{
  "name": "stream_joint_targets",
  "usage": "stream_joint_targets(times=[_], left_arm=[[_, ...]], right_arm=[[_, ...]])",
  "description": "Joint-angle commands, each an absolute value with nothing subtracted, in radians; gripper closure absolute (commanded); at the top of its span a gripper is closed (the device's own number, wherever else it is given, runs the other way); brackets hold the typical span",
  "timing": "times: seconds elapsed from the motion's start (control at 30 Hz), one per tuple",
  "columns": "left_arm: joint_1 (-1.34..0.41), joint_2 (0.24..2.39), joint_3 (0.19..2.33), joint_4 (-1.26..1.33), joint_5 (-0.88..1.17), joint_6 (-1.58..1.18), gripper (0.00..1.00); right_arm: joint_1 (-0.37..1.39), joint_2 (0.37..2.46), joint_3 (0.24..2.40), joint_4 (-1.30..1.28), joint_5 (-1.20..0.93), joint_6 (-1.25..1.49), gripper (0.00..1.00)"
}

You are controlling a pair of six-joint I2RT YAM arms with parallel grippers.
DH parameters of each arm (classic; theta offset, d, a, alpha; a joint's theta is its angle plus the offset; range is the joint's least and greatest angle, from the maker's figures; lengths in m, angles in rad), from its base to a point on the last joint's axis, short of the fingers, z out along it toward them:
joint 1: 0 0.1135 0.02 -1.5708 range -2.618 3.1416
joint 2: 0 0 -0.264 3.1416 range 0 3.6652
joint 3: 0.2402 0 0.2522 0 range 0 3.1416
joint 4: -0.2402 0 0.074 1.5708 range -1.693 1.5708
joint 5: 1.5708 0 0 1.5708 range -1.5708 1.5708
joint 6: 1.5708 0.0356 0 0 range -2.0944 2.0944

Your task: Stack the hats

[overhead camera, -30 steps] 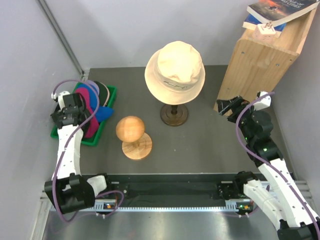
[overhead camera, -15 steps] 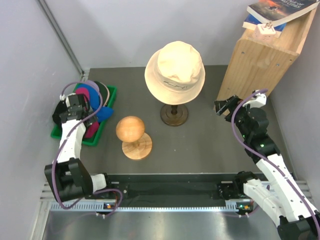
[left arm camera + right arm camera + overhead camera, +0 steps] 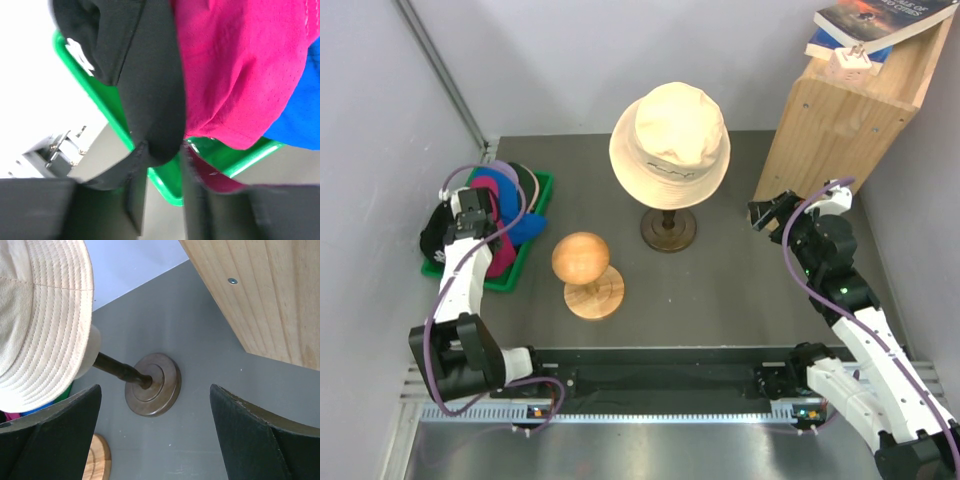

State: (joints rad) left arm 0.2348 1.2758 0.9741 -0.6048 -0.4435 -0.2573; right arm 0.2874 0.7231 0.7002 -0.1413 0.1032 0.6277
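Observation:
Several cloth hats lie piled in a green tray (image 3: 542, 187) at the left. Magenta (image 3: 501, 252), blue (image 3: 527, 228) and black (image 3: 526, 180) ones show from above. My left gripper (image 3: 470, 213) hangs over the tray's left side. In the left wrist view its fingers (image 3: 162, 150) are shut on the curved brim tip of the black hat (image 3: 150, 75), which carries a small white logo. The magenta hat (image 3: 235, 65) and the blue hat (image 3: 300, 110) lie beside it over the tray rim (image 3: 170, 182). My right gripper (image 3: 767, 212) (image 3: 155, 410) stands open and holds nothing.
A cream bucket hat (image 3: 668, 143) sits on a dark stand (image 3: 668, 229) at the centre back. A bare wooden head form (image 3: 582, 258) stands in front of it. A tall wooden box (image 3: 840, 110) with books (image 3: 870, 25) on top fills the right rear.
My left gripper went from wide open to shut on the black hat's brim, shifting slightly over the tray. The right arm moved a little to the left, then held still.

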Motion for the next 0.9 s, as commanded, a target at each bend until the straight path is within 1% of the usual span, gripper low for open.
stream_joint_targets(times=[0.0,0.1,0.13,0.23,0.4,0.67,0.87], left_arm=[[0.242,1.212,1.005,-0.644,-0.558,-0.252,0.72],[0.242,1.195,1.012,-0.641,-0.584,-0.235,0.88],[0.242,1.192,1.020,-0.646,-0.600,-0.233,0.89],[0.242,1.198,1.034,-0.653,-0.649,-0.212,1.00],[0.242,1.198,1.055,-0.644,-0.712,-0.138,1.00],[0.233,1.238,1.134,-0.620,-0.896,0.056,1.00],[0.163,1.267,1.141,-0.580,-1.043,0.204,1.00]], right_arm=[[0.298,0.718,0.710,-0.084,0.095,0.614,0.11],[0.301,0.713,0.704,-0.083,0.094,0.615,0.11],[0.299,0.710,0.704,-0.084,0.094,0.614,0.11],[0.301,0.707,0.703,-0.086,0.087,0.617,0.11],[0.298,0.704,0.693,-0.080,0.075,0.621,0.10],[0.298,0.709,0.684,-0.071,0.064,0.623,0.09],[0.298,0.730,0.687,-0.066,0.058,0.615,0.07]])
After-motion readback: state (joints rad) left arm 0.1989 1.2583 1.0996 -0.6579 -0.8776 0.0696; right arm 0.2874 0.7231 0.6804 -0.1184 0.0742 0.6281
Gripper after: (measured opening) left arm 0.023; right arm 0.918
